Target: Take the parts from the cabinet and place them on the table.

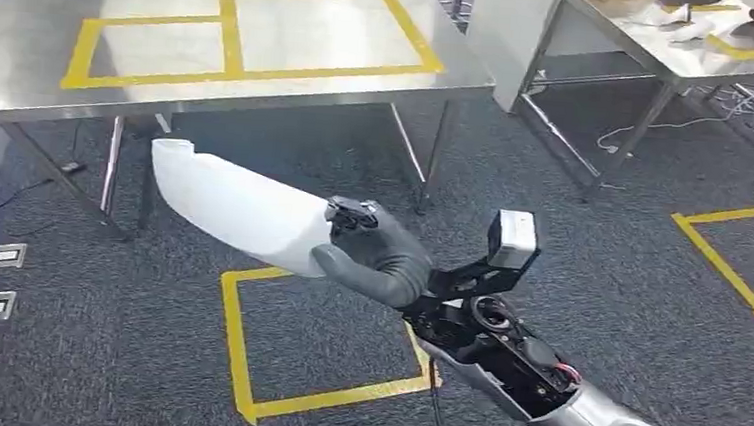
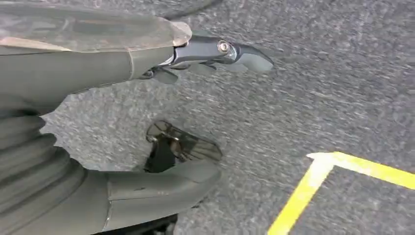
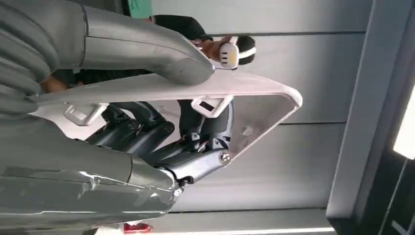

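Part (image 1: 233, 206), white, long and shell-shaped: gripped at its near end by the right hand (image 1: 375, 253), thumb on one face and fingers curled against the ribbed inner face, as shown in the right wrist view (image 3: 195, 98); far end projecting forward and leftward beyond the hand, above the carpet and clear of any support.

Bench (image 1: 24, 38), steel-topped, marked with yellow tape rectangles (image 1: 230, 32): ahead of and above the right hand, well apart from it; tip of the part short of the bench's near edge.

Carpet (image 1: 600, 269), grey, with a yellow tape square (image 1: 234, 333) directly below the carried part.

Right hand: clamped on the part, arm extended toward the bench.

Left hand (image 2: 147, 63): hanging over the carpet, fingers apart, holding nothing.

Step judged in hand: carriage of the part toward the bench, removal from the cabinet apparently done, placement not yet done.

Next move judged to call for: closing the gap to the bench, raising the part above the bench top, levelling it over a taped rectangle, then releasing. Long overhang beyond the grip likely to lever against the fingers; bench edge a likely point of collision.
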